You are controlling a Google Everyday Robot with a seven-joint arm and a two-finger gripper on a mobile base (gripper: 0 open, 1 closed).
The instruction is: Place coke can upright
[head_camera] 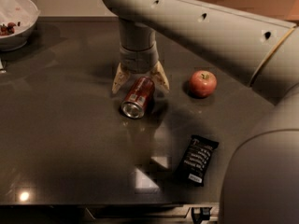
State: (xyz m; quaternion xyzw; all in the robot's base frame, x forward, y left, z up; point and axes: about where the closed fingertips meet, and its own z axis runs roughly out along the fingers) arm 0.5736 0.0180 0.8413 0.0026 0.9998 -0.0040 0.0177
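The coke can (137,97) is red with a white label patch and lies on its side on the dark table (65,125), its silver end facing the front left. My gripper (139,80) hangs just over the can's far end, pointing down. Its two tan fingers (119,78) are spread open, one on each side of the can's far end. They are not closed on the can.
A red apple (202,83) sits to the right of the can. A black snack packet (197,159) lies near the front edge. A white bowl (14,20) stands at the back left corner. My arm (219,36) spans the upper right.
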